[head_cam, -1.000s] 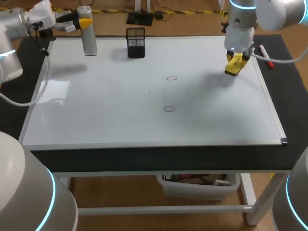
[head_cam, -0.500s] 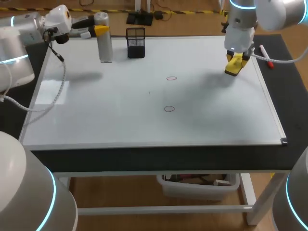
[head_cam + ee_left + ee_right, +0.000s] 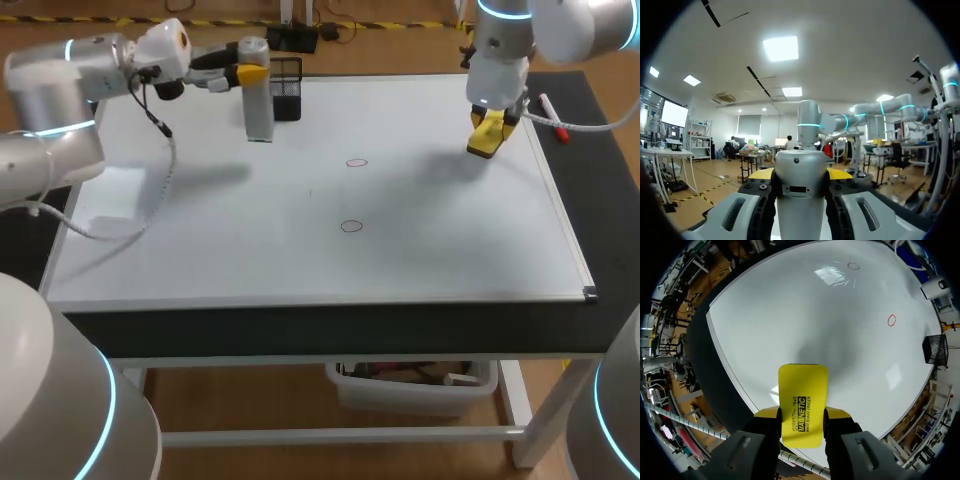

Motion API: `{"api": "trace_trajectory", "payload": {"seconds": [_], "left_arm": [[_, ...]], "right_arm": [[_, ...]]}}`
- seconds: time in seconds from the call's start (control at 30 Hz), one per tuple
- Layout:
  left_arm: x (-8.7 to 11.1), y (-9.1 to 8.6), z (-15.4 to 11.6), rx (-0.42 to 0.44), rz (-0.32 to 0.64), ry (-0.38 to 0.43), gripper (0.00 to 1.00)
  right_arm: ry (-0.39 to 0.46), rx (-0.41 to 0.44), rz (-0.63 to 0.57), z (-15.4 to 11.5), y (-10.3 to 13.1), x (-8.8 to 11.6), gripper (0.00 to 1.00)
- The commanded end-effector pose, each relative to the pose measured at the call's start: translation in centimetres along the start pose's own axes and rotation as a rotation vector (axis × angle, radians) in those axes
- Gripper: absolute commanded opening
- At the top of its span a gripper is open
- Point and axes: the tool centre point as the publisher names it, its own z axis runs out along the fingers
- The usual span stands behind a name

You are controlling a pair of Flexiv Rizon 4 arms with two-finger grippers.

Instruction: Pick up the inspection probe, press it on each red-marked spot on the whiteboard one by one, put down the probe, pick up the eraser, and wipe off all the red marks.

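Observation:
The inspection probe [image 3: 257,98], a grey cylinder, hangs upright over the far side of the whiteboard [image 3: 200,235], with my left gripper [image 3: 250,72] shut on its top. In the left wrist view the probe [image 3: 800,200] sits clamped between the yellow tips of that gripper [image 3: 800,175]. Two red circles [image 3: 357,162] [image 3: 351,226] are drawn near the board's middle, to the right of the probe. My right gripper [image 3: 490,128] hovers over the far right of the board, shut on the yellow eraser [image 3: 486,140]. The right wrist view shows the eraser [image 3: 802,395] and both red marks [image 3: 891,320] [image 3: 853,265] ahead.
A black mesh holder [image 3: 289,78] stands at the board's far edge, just behind the probe. A red-capped marker [image 3: 553,117] lies on the dark mat beyond the board's right frame. A cable trails from my left arm over the board's left part.
My left arm has carried the probe rightward along the far edge, from the far left corner to just in front of the mesh holder. The right arm and eraser have not moved.

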Motion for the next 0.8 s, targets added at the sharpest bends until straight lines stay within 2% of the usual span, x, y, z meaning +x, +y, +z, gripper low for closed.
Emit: {"api": "trace_trajectory", "payload": {"seconds": [0.03,0.37,0.8], "left_arm": [[0.3,0.8,1.4,0.007,-0.006,0.01,0.0],[1.4,2.2,5.9,-0.015,-0.029,0.093,0.0],[0.8,4.1,10.6,-0.02,-0.03,0.153,0.0]], "right_arm": [[0.003,0.002,-0.001,-0.1,-0.1,0.0,0.0],[0.003,0.002,-0.001,-0.1,-0.1,0.0,0.0],[0.003,0.002,-0.001,-0.1,-0.1,0.0,0.0]]}}
